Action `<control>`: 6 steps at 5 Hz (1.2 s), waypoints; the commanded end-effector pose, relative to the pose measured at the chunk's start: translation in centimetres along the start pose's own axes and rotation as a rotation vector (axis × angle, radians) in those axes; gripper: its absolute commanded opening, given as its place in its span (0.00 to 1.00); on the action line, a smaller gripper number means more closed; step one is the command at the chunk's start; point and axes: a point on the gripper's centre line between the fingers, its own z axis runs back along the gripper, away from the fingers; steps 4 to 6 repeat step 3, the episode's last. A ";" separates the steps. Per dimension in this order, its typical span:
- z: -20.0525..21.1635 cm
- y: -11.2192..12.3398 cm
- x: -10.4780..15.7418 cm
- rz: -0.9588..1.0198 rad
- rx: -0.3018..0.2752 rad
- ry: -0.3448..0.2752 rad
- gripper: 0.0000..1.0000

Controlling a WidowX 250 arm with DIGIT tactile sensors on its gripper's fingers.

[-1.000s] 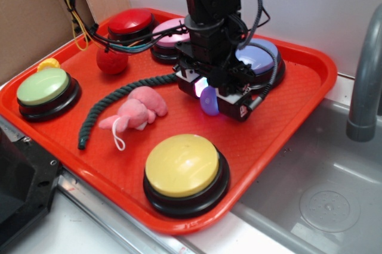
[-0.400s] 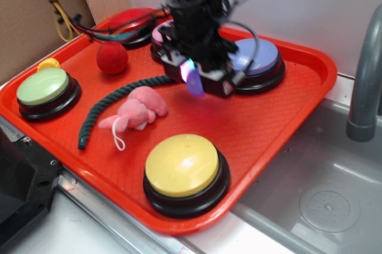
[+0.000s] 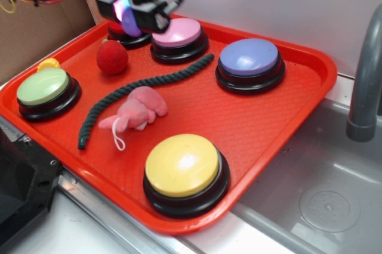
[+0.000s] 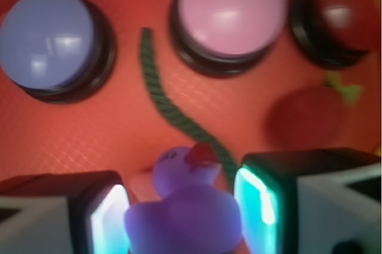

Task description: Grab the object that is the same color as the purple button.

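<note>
My gripper (image 3: 128, 16) is raised at the far left of the red tray (image 3: 256, 129), above the red button. It is shut on a small purple rubber duck (image 4: 186, 209) with a red beak, held between the two lit pads; the duck shows in the exterior view (image 3: 131, 25) as a purple blob between the fingers. The purple button (image 3: 249, 58), a lavender dome on a black base, stands at the tray's back right, well away from the gripper. It also shows at the upper left of the wrist view (image 4: 48, 38).
On the tray are a pink button (image 3: 177, 33), a yellow button (image 3: 182, 164), a green button (image 3: 43, 86), a red fuzzy ball (image 3: 112, 57), a pink plush toy (image 3: 138, 112) and a dark green rope (image 3: 140, 90). A sink (image 3: 325, 176) and grey faucet (image 3: 364, 81) lie to the right.
My gripper has lifted and moved left and back across the tray with the purple duck in it, from beside the purple button to above the red button.
</note>
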 end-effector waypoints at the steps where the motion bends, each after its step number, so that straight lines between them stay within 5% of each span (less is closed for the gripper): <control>1: 5.3 2.4 -0.3 0.057 0.035 -0.155 0.00; 6: 4.0 2.9 0.3 0.111 0.033 -0.122 0.00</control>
